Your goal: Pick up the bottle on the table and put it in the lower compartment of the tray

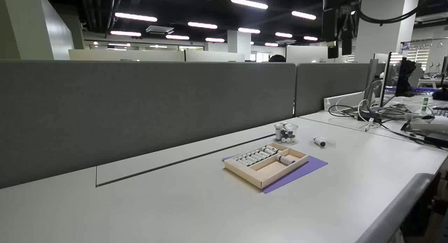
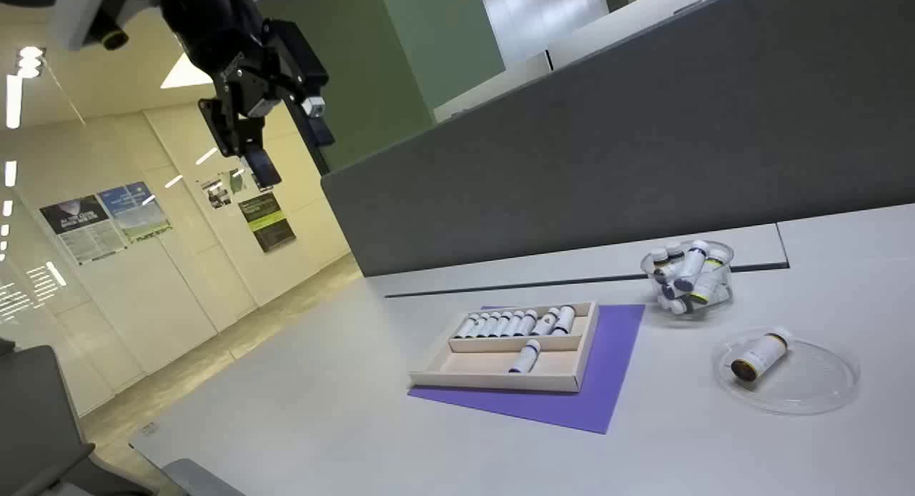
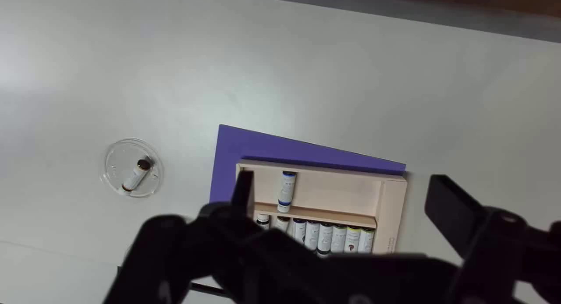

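The small white bottle with a dark brown end lies in a shallow clear dish on the table; it shows in both exterior views [image 1: 319, 141] [image 2: 761, 354] and in the wrist view [image 3: 136, 175]. The light-wood tray [image 1: 243, 173] [image 2: 493, 382] [image 3: 392, 207] lies flat on the mat. One row holds several bottles side by side. The wider open compartment holds one bottle [image 2: 525, 356] [image 3: 286, 190] lying across it. My gripper [image 1: 340, 50] [image 2: 292, 149] [image 3: 344, 192] is open and empty, high above the table. In the wrist view, the dish is left of the jaws.
The clear dish [image 2: 822, 385] has a thin raised rim. A clear cup [image 2: 727, 264] full of several bottles stands behind it, near the grey partition [image 1: 157, 106]. A purple mat [image 2: 622, 353] lies under the tray. Cables [image 1: 350, 111] and a monitor are at the far end.
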`<state>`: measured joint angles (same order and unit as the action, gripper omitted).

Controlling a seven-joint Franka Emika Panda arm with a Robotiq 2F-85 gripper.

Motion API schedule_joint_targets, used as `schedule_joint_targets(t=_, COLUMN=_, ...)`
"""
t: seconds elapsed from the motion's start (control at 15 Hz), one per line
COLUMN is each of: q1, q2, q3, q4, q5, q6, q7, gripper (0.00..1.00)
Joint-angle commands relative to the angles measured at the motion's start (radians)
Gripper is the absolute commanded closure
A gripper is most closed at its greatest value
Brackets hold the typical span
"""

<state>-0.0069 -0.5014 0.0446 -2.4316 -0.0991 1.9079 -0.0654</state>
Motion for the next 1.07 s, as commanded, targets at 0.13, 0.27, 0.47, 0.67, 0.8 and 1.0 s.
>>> schedule_joint_targets(t=0.13, q1=0.012, q2=0.000, q3=-0.010, q4=0.002, q5=-0.005, q6=-0.001, q7=0.005, gripper=0.00)
schedule_joint_targets(t=0.27, q1=0.012, q2=0.000, q3=-0.010, q4=0.002, q5=-0.005, q6=-0.001, q7=0.005, gripper=0.00)
schedule_joint_targets(t=0.47, q1=0.012, q2=0.000, q3=-0.010, q4=0.002, q5=-0.005, q6=0.000, q7=0.005, gripper=0.00)
schedule_joint_targets(t=0.67, q1=-0.022, q2=0.062, q3=-0.054, q4=0.026, q5=0.007, q6=0.078, q7=0.015, gripper=0.00)
schedule_joint_targets(t=0.8, q1=-0.053, q2=0.119, q3=-0.103, q4=0.037, q5=0.017, q6=0.182, q7=0.007, gripper=0.00)
schedule_joint_targets(t=1.0, q1=-0.102, q2=0.260, q3=-0.171, q4=0.062, q5=0.013, q6=0.410, q7=-0.008, gripper=0.00)
